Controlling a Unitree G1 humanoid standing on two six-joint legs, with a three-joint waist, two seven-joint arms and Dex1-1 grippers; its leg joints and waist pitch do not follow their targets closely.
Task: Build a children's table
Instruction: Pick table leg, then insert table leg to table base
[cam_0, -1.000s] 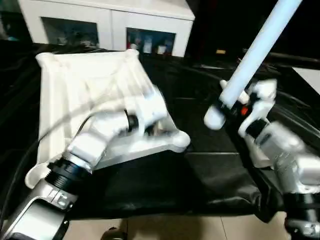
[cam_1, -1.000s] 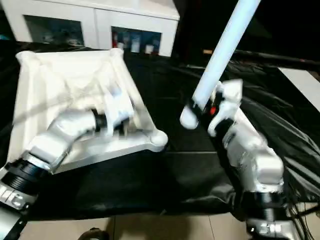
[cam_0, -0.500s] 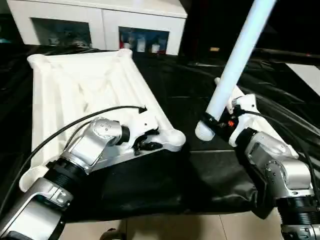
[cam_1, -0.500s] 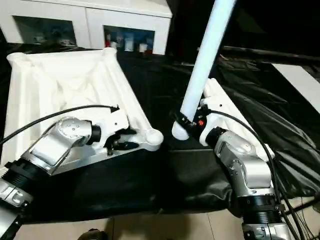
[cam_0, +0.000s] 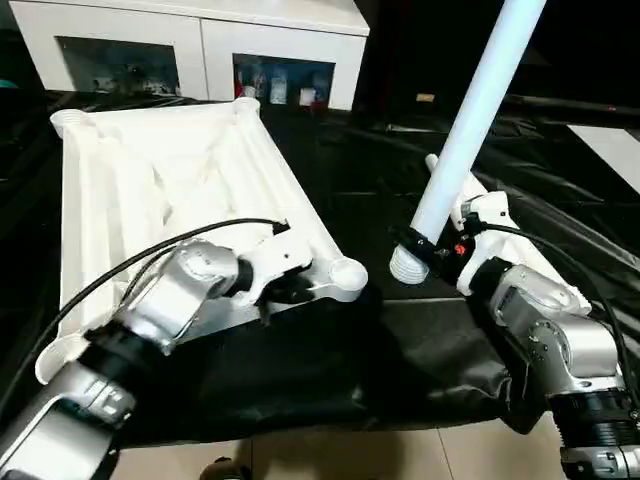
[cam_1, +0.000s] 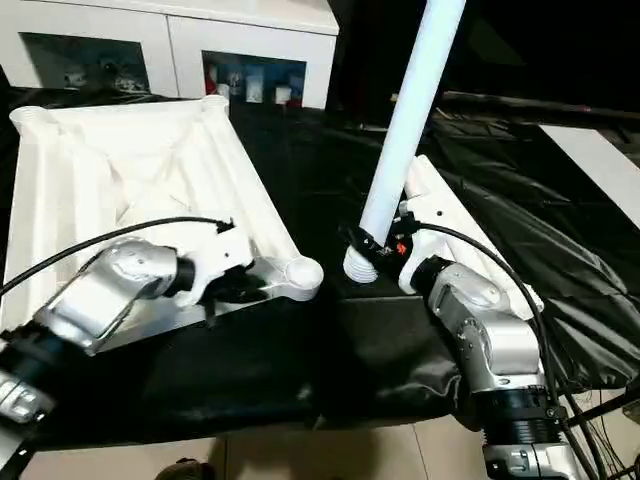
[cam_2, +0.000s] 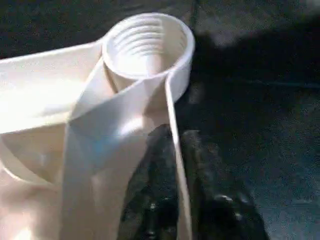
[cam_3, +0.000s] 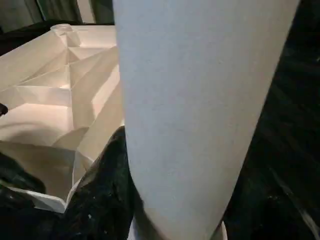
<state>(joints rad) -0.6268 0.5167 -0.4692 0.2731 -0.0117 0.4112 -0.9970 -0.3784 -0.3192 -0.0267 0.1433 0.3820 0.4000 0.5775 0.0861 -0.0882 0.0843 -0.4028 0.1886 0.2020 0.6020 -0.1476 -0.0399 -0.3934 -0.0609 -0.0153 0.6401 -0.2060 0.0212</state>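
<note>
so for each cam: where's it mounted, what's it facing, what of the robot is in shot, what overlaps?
Left eye: head, looking down at the table top; both forearms show, right claw holding the leg.
Right eye: same scene, slightly offset.
Left wrist: along the left claw, clamped on the top's rim by the corner socket.
Right wrist: along the leg, up close.
Shared: all show the table top.
</note>
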